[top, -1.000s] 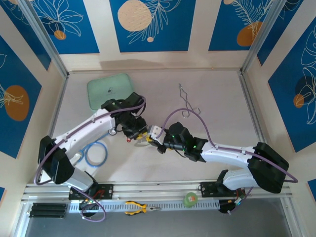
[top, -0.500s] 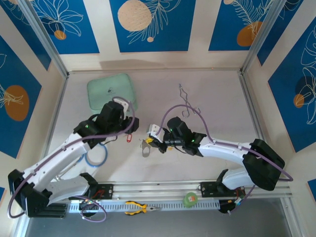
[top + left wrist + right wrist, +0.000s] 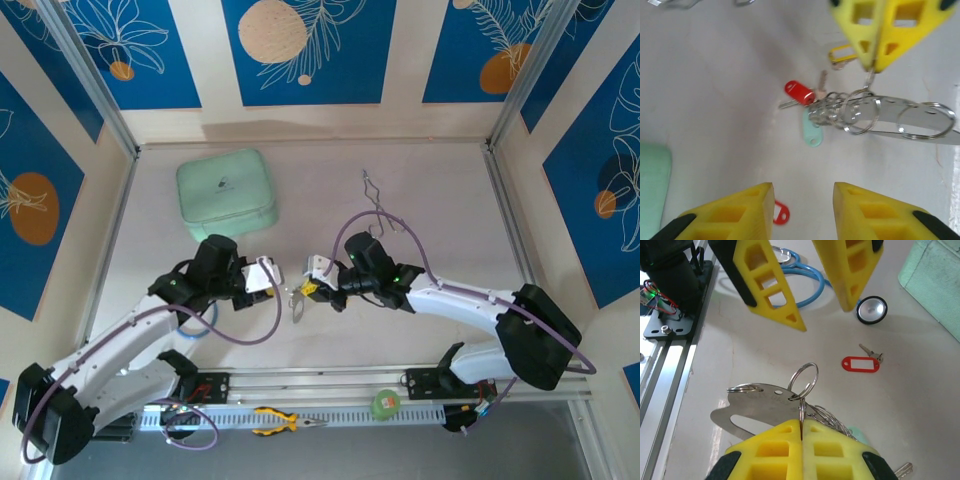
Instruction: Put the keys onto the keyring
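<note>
Top cam: L gripper (image 3: pixel 262 277) and R gripper (image 3: pixel 312 285) face each other mid-table, near but not touching. The keyring (image 3: pixel 297 303) sits just at 7 o'clock of the R tips and 4 o'clock of the L tips. The keys are too small to read from up there.

L wrist cam gives me the detail. The keyring (image 3: pixel 912 120) is a flat metal strip at 2 o'clock of the L gripper (image 3: pixel 802 210), well apart from it. The keys (image 3: pixel 799 92), w/ red, pale green and yellow tags, bunch on small rings at its 9 o'clock end. L fingers (image 3: pixel 735 215) stand apart w/ nothing btw them. A loose red-tag key (image 3: pixel 781 212) lies on the table under that gap.

R wrist cam: R gripper (image 3: pixel 801 440) is pressed together, pinching a thin wire ring (image 3: pixel 805 380) that threads the keyring (image 3: pixel 755 407), which is at 11 o'clock of the tips. The loose red-tag key (image 3: pixel 861 364) lies at 2 o'clock, apart, and the L gripper (image 3: pixel 807 285) is at 12. The keyring is lifted off the table.
</note>
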Robot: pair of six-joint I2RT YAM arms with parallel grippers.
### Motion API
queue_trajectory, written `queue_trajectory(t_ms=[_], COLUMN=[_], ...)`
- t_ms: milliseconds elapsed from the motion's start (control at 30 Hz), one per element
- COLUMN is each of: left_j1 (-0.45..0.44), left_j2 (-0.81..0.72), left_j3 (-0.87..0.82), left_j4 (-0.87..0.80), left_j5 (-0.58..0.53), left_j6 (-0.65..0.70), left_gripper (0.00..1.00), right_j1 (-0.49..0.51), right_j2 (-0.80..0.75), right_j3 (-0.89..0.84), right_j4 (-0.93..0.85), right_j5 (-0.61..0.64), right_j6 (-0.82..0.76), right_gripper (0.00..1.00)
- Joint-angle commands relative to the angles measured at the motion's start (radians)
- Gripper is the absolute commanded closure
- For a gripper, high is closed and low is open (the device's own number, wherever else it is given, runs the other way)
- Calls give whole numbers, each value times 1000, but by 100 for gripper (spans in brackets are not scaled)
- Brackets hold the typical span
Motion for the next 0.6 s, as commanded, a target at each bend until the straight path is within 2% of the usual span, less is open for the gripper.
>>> queue_trajectory(t_ms=[0, 67, 233, 367, 567], left_j1=[11, 11, 11, 7, 1], left_j2=[27, 37, 76, 127, 167], left_j3=[13, 15, 34, 89, 126], left_j4=[29, 40, 34, -40, -85], left_j5=[191, 237, 252, 304, 307], left_j6=[148, 135, 142, 159, 169], left_gripper=[65, 65, 65, 64, 60], right_j1=[-3, -1, 0, 6, 13], right_j2=[-15, -14, -16, -17, -20], right_j3=[25, 25, 21, 23, 24], right_j4=[-51, -51, -48, -46, -46], right_j5=[-37, -38, -43, -42, -44], right_j6=[-32, -34, -42, -48, -58], right_gripper=[100, 100, 100, 100, 100])
